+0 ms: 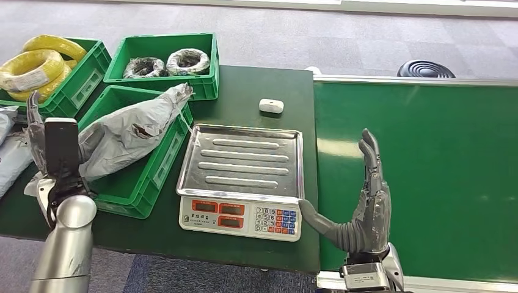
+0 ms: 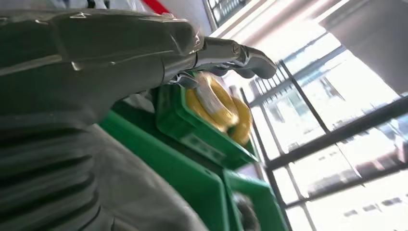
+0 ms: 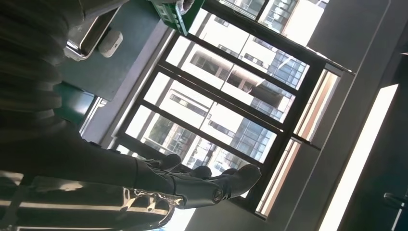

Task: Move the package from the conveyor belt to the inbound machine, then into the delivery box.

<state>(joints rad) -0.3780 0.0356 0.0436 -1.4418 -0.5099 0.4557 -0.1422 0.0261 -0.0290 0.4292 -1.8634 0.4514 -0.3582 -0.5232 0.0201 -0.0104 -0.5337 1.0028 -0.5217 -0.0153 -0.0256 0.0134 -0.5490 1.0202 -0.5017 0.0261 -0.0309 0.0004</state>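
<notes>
Your left hand [image 1: 54, 160] stands upright at the near-left corner of the green crate [image 1: 160, 160], fingers straight and apart, gripping nothing; the grey poly-bag package [image 1: 125, 131] lies just beyond it, draped across the crate's rim with one end poking up toward the far crates and the near end hanging over the rim toward the hand. Whether the fingers touch the bag you cannot tell from the head view. That overhang is the risk: if you pull the left hand away carelessly, the slack bag could catch on a finger and slide out onto the table, or tip off the crate's edge. Your right hand [image 1: 365, 210] is raised edge-on over the conveyor belt [image 1: 427, 171], fingers extended and together-ish but unclenched, empty, its thumb pointing at the near-right corner of the weighing scale [image 1: 241, 183]. Swing it left without lifting and the thumb may knock the scale's steel tray [image 1: 244, 160] askew. The belt beyond that hand carries no package.
</notes>
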